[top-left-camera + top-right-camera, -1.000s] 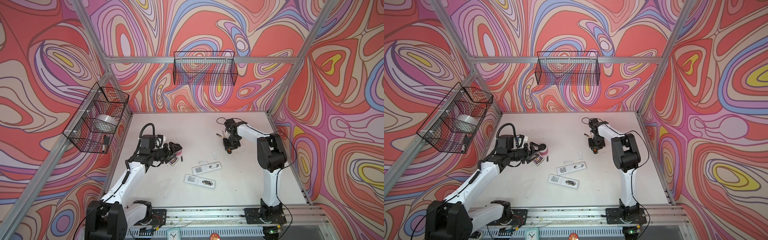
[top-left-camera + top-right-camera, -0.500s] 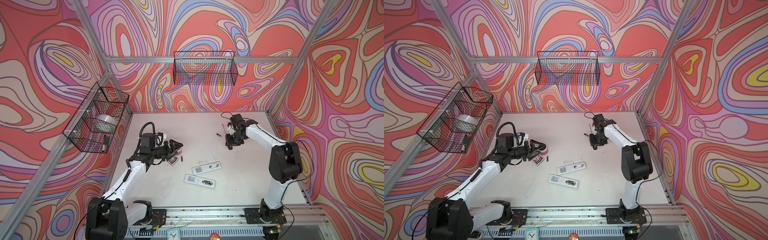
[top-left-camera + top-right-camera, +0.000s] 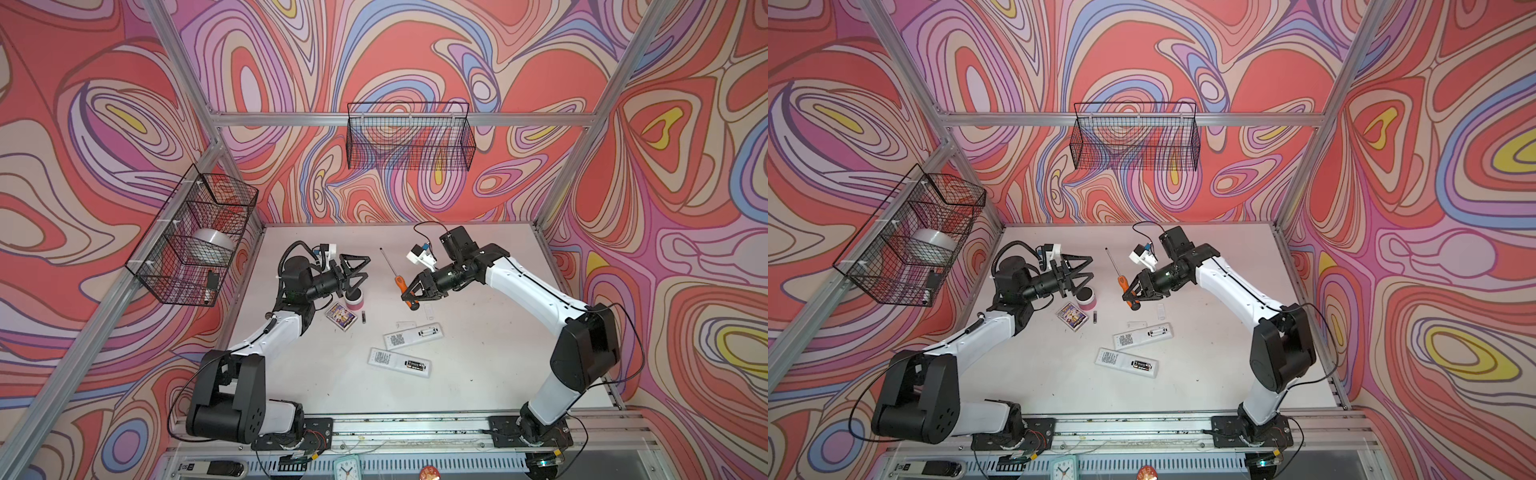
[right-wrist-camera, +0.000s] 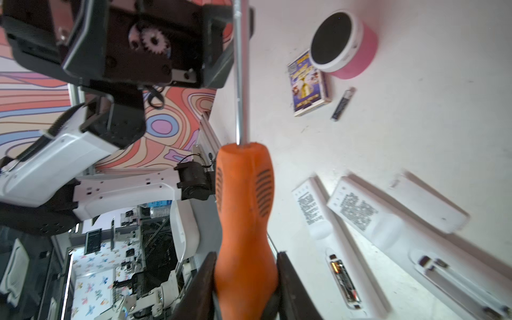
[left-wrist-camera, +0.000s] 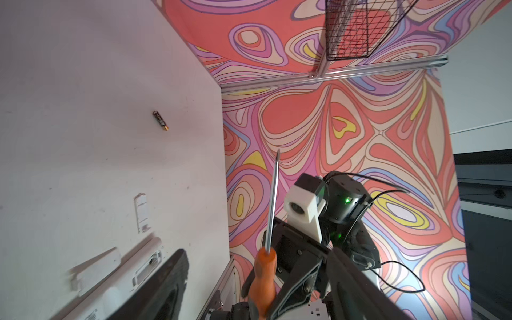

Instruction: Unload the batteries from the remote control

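Found right tool [image 3: 409, 296] clamped on the orange-handled screwdriver [image 3: 399, 282], clear of the worktop [image 3: 478, 374]; left tool [image 3: 365, 269] spread wide, empty. Noted one battery [image 3: 363, 318] lying loose just beside the card box [image 3: 340, 314], both white covers [image 3: 406, 324] off. Judged about half done: farther remote [image 3: 397, 338] bay apparently empty, nearer remote [image 3: 384, 358] still holding batteries [image 3: 415, 365] to be prised out.

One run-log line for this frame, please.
left gripper: open, empty | right gripper: shut on screwdriver handle, raised | near remote: batteries inside | one battery: loose on table
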